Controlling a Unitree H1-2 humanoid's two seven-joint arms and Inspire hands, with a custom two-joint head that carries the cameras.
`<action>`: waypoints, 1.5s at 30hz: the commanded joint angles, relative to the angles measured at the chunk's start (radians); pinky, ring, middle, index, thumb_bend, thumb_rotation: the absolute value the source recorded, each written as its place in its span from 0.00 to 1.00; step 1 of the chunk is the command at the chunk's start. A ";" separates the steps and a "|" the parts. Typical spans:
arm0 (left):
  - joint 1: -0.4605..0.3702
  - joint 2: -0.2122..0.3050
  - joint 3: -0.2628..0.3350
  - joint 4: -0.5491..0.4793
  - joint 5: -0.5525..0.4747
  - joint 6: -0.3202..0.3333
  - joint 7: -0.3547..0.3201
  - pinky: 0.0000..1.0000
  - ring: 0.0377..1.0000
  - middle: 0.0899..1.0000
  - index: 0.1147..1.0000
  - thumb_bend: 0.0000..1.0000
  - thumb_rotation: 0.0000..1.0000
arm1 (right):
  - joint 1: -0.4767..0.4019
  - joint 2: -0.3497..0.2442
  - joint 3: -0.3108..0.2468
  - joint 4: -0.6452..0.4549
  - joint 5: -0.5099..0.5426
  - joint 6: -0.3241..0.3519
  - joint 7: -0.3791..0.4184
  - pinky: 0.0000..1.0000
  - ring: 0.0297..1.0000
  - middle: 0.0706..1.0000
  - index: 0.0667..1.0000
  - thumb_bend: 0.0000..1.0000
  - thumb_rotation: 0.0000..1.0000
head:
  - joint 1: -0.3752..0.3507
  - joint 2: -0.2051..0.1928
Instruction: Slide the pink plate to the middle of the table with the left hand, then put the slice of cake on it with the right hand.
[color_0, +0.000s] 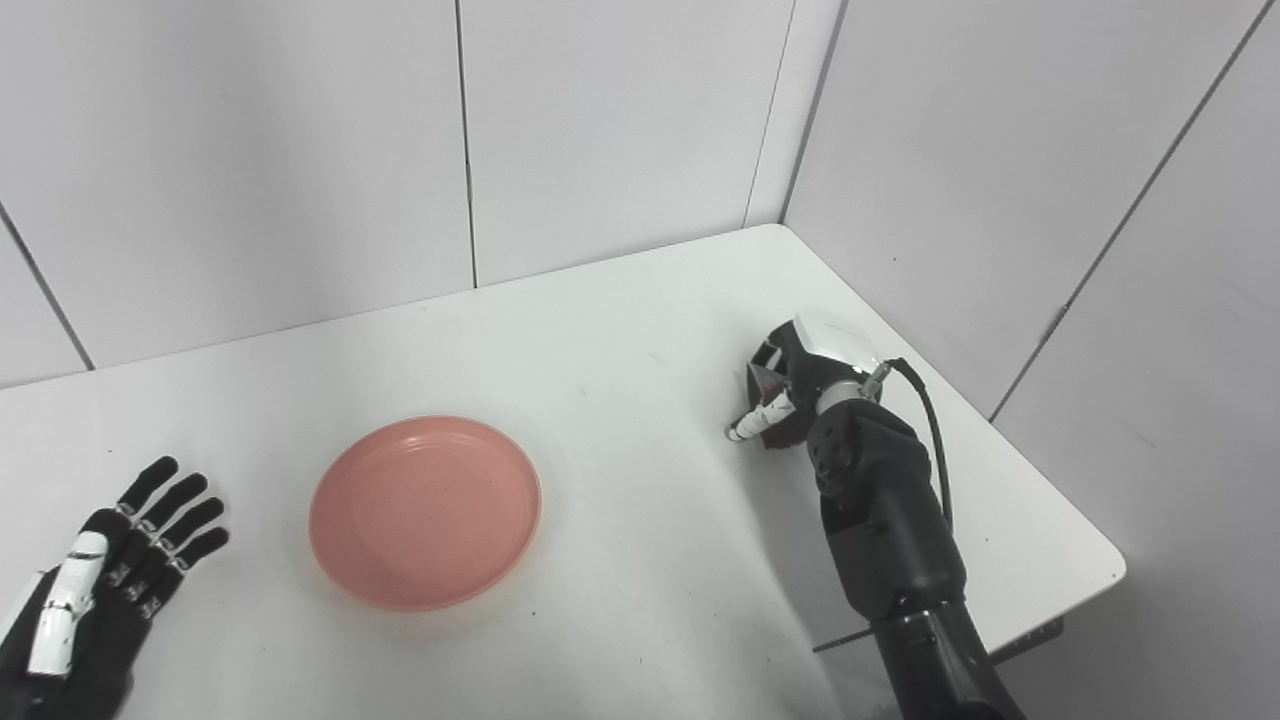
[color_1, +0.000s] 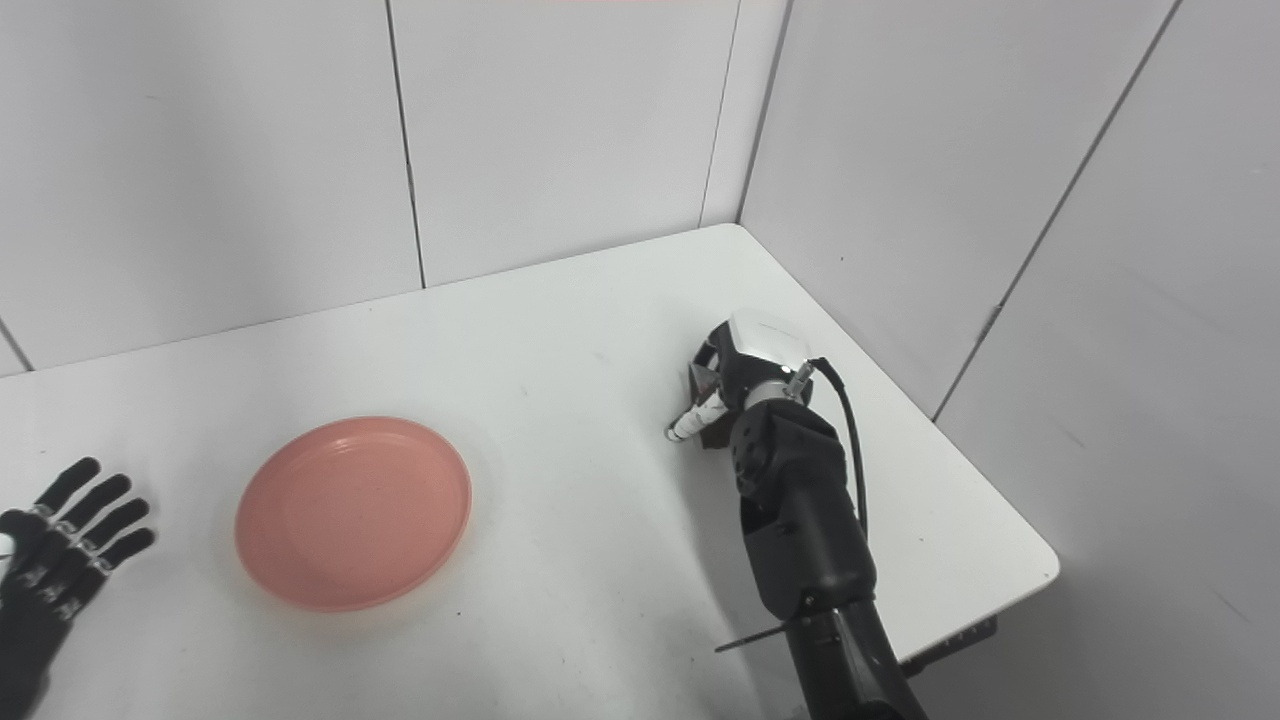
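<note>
Two steps, second in hand: pink plate near table middle; my left hand open, apart; right hand curled over cake slice, grip unclear; next lift, carry to plate

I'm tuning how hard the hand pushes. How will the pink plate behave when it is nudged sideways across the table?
The pink plate looks shallow and flat-based, so it should slide rather than tip. The white table looks smooth, so it may glide easily and overshoot. It seems rigid, probably light plastic, so a push on its rim off-centre could spin it.
</note>
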 joint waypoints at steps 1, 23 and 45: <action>0.072 -0.018 -0.029 0.047 0.036 0.108 0.029 0.86 0.88 0.90 0.88 0.44 0.87 | -0.045 -0.022 0.011 -0.073 0.004 -0.003 -0.002 0.30 0.37 0.41 0.49 0.52 0.00 | 0.001 0.001; 0.087 -0.154 -0.128 -0.080 0.137 0.160 0.161 0.91 0.94 0.96 0.94 0.40 0.93 | -0.209 0.060 0.360 -0.206 0.156 -0.052 0.016 0.25 0.31 0.36 0.49 0.52 0.00 | 0.367 0.011; 0.060 -0.252 -0.165 -0.117 0.228 0.211 0.239 0.94 0.95 0.96 0.97 0.36 1.00 | -0.251 0.168 0.569 0.035 0.259 -0.097 -0.124 0.23 0.30 0.35 0.48 0.52 0.00 | 0.544 0.075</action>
